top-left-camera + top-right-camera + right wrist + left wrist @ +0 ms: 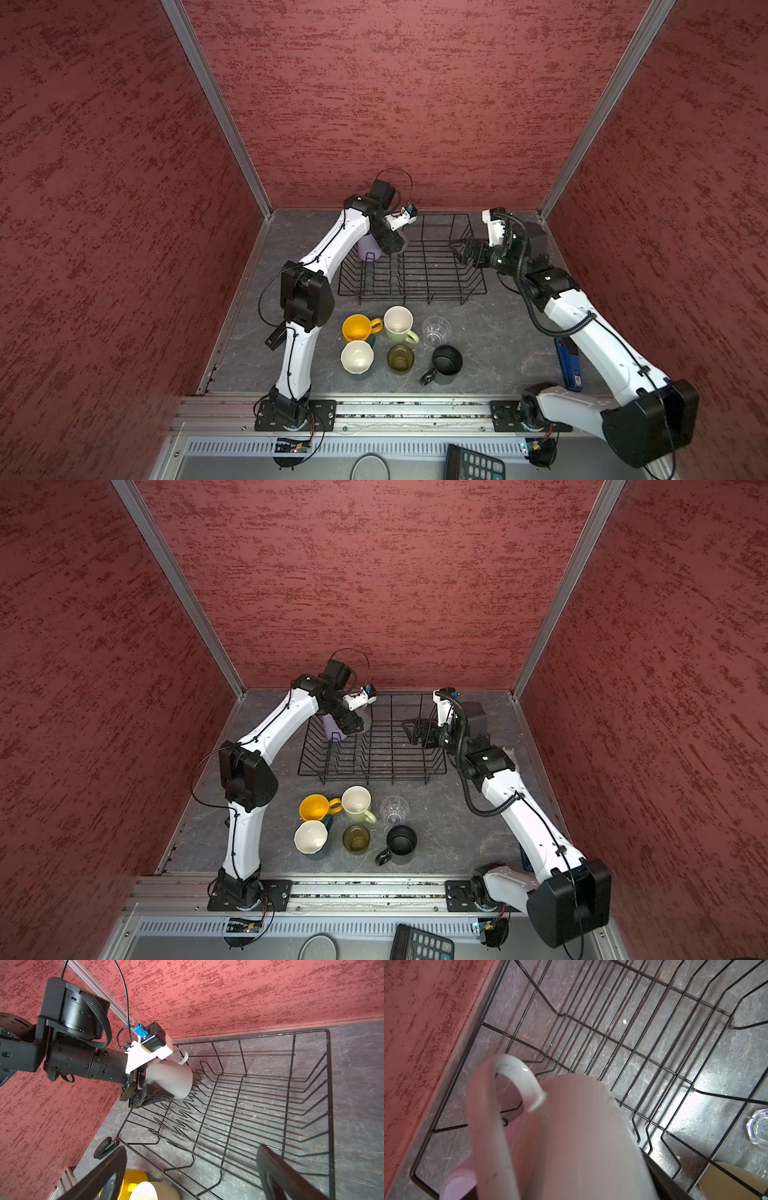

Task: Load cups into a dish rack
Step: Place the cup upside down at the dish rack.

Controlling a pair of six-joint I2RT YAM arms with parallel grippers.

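Observation:
My left gripper [395,244] is shut on a grey mug [170,1078], held tilted over the far-left corner of the black wire dish rack [415,291]. The mug [581,1136] fills the left wrist view, handle up, with one dark finger [660,1180] beside it. A lilac tumbler [368,248] stands in that corner, under the arm. My right gripper [457,249] hangs open and holds nothing over the rack's right side. On the table in front of the rack stand a yellow mug [357,327], a pale green mug [399,324], a clear glass [436,330], a dark teal mug [357,357], an olive-brown glass [400,358] and a black mug [446,361].
Red walls close in the table on three sides, and the rack sits near the back wall. A blue object [568,365] lies by the right arm. A calculator [473,463] and a round grey disc [370,467] lie below the front rail. A black clip [104,1147] lies left of the rack.

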